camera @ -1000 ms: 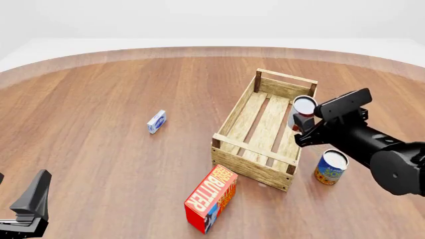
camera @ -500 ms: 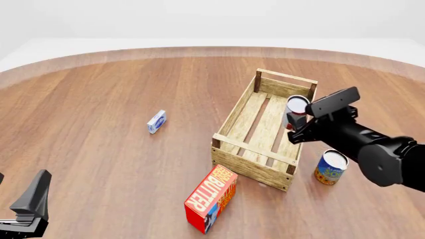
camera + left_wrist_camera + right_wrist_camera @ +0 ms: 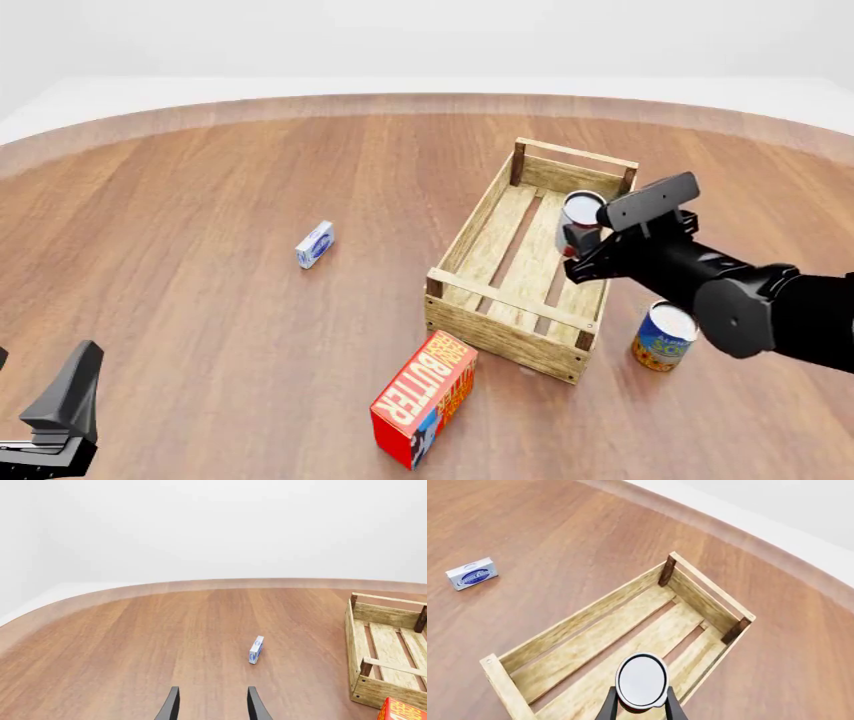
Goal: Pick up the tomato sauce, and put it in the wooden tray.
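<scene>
The can (image 3: 641, 680), pinched by the right gripper (image 3: 639, 707), is best lowered onto the tray (image 3: 560, 630) slats at lower centre before release.

The right arm is seen entering from the right edge of the front view, its dark, bulky links reaching forward and toward the left. The right gripper (image 3: 577, 243) is held at the end of this arm, with the flat camera block carried just above and behind it. In the right wrist view the jaws are seen closed against the sides of the tomato sauce (image 3: 641, 680), which is held upright with its pale lid facing the camera. The left gripper (image 3: 212, 707) is kept low at the near left corner of the front view, its jaws parted and nothing gripped between them.
</scene>
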